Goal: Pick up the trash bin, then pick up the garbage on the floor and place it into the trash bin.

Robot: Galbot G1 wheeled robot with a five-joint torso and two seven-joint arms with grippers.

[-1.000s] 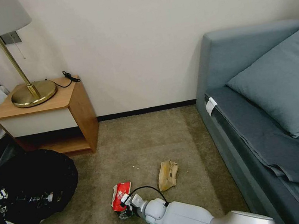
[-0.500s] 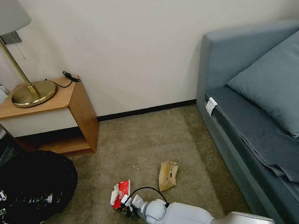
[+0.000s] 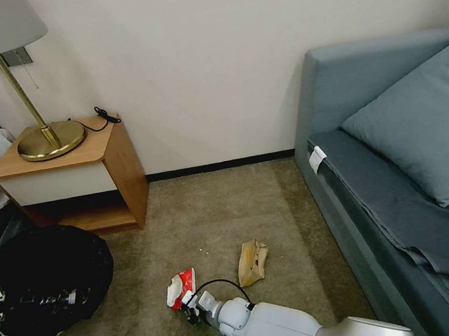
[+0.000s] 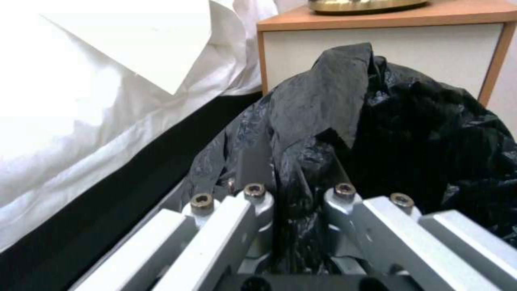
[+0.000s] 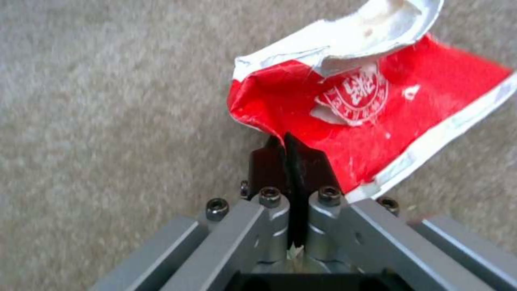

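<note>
- The right gripper [image 3: 189, 309] sits low over the carpet [image 3: 215, 215], its fingers [image 5: 288, 161] pressed together on the lower edge of the red packet [image 5: 366, 117].
- The packet [image 3: 181, 287] tilts up off the floor, just beside the tan bag [image 3: 252, 262].
- The left gripper [image 4: 293, 178] pinches the black liner of the bin [image 3: 49, 281], which is beside the nightstand [image 3: 72, 175].
</note>
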